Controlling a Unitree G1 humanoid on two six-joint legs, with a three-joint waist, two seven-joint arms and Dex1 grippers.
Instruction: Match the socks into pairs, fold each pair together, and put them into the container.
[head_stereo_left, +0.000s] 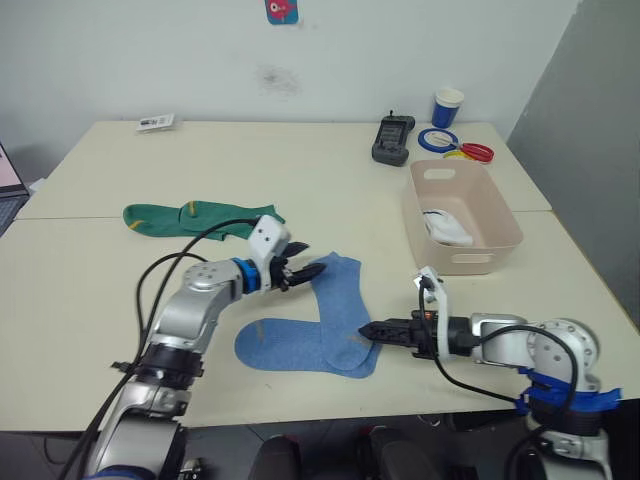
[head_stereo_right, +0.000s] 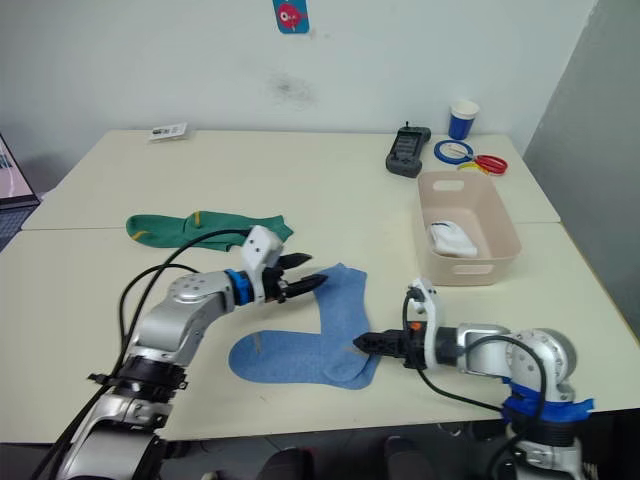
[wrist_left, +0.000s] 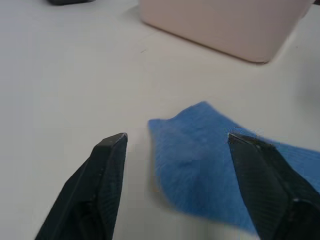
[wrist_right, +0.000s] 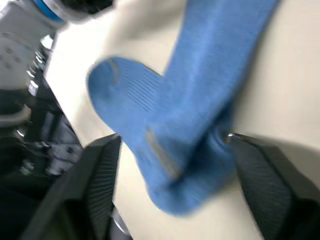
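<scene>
Blue socks (head_stereo_left: 325, 325) overlapped, L-shaped, near table's front edge. Left gripper (head_stereo_left: 305, 271) at cuff end, right gripper (head_stereo_left: 375, 329) at heel — both open, empty. Green socks (head_stereo_left: 195, 217) behind left. White socks (head_stereo_left: 447, 229) inside container (head_stereo_left: 470, 262), right.

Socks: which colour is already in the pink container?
The white socks; they lie inside the container. The light blue socks lie on the table between both open grippers, and the green socks lie flat farther back on the left.
</scene>
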